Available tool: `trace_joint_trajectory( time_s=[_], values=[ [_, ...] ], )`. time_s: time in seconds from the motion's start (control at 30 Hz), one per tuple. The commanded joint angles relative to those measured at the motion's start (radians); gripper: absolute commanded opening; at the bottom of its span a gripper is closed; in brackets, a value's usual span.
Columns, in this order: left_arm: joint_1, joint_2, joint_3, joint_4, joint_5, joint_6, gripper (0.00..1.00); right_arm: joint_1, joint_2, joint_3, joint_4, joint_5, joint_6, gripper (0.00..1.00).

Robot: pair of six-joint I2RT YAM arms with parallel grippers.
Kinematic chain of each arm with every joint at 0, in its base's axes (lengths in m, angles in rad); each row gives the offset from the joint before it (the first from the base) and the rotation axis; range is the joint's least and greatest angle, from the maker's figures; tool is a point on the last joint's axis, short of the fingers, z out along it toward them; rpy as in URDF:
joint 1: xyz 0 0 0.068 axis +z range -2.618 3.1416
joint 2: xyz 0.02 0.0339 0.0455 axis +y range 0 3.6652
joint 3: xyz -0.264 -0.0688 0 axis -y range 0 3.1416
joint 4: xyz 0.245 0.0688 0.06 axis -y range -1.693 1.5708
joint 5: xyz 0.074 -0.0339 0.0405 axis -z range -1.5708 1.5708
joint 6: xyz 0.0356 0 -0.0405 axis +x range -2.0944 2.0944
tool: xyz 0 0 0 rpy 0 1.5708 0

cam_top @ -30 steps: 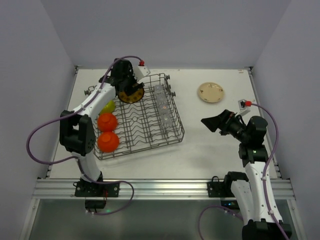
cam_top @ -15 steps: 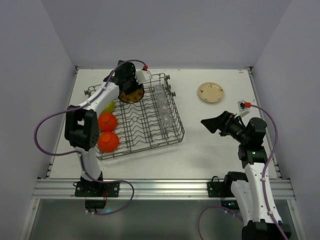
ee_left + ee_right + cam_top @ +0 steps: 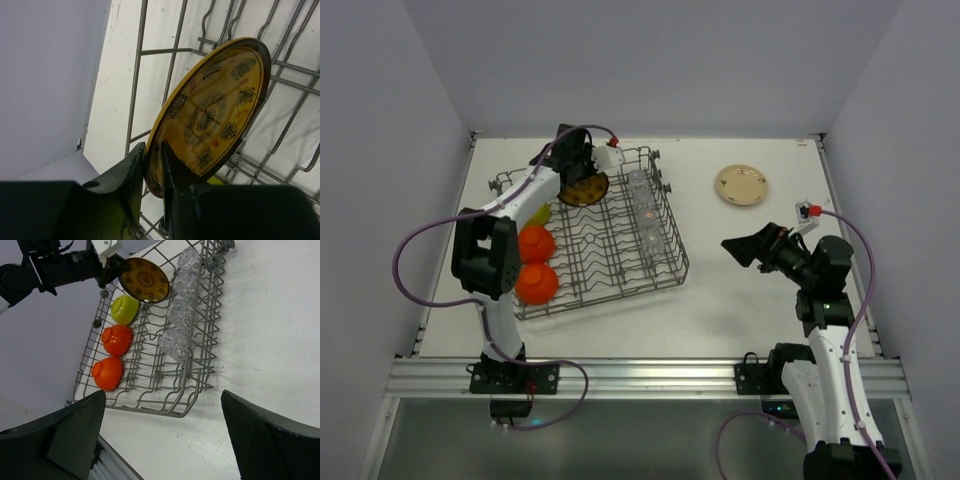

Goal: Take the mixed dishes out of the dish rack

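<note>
dish rack (image 3: pixel 610 293), a square grey wire basket with wavy dividers, sits skewed on the left of the white table (image 3: pixel 750 300). two glossy orange bowls (image 3: pixel 534 243) and a lime-yellow bowl (image 3: pixel 538 213) line its left side. the left gripper (image 3: pixel 152 160) is clamped on the rim of the round brown-gold patterned plate (image 3: pixel 212 117), which stands on edge near the middle of the rack's far side. clear glass cups (image 3: pixel 645 215) run far-to-near down the right side. a cream plate (image 3: pixel 741 185) lies flat on the table. the right gripper (image 3: pixel 738 246) hovers, fingers wide apart
</note>
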Motion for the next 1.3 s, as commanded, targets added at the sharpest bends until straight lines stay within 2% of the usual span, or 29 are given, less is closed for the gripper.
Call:
trace_joint_trajectory(
  time_s=[0.0,0.03,0.07,0.13,0.17,0.2,0.73,0.87,1.17,1.27],
  values=[
    [-0.007,-0.045,-0.029,0.034,0.009,0.058,0.21,0.000,-0.016,0.001,0.036,-0.039,0.000,0.99],
    [-0.007,-0.048,-0.035,0.042,0.009,0.066,0.19,0.000,-0.018,0.001,0.037,-0.042,0.002,0.99],
    [-0.007,-0.053,-0.049,0.045,0.009,0.078,0.13,0.000,-0.018,0.001,0.037,-0.046,0.002,0.99],
    [-0.010,-0.062,-0.066,0.061,0.009,0.086,0.09,0.000,-0.018,0.001,0.040,-0.051,0.005,0.99],
    [-0.011,-0.067,-0.067,0.065,0.009,0.091,0.01,0.000,-0.018,0.001,0.040,-0.052,0.006,0.99],
    [-0.013,-0.070,-0.072,0.064,0.009,0.094,0.00,0.000,-0.018,0.001,0.040,-0.054,0.006,0.99],
    [-0.030,-0.185,-0.169,0.176,0.009,0.172,0.00,0.000,-0.022,0.003,0.048,-0.072,0.018,0.99],
    [-0.036,-0.241,-0.175,0.220,-0.002,0.132,0.00,-0.002,-0.024,0.003,0.045,-0.068,0.014,0.99],
    [-0.077,-0.384,-0.167,0.206,0.009,0.031,0.00,0.000,-0.019,0.003,0.045,-0.042,0.005,0.99],
    [-0.114,-0.419,-0.101,0.167,-0.015,-0.108,0.00,-0.002,-0.011,0.006,0.043,-0.028,0.002,0.99]
  ],
)
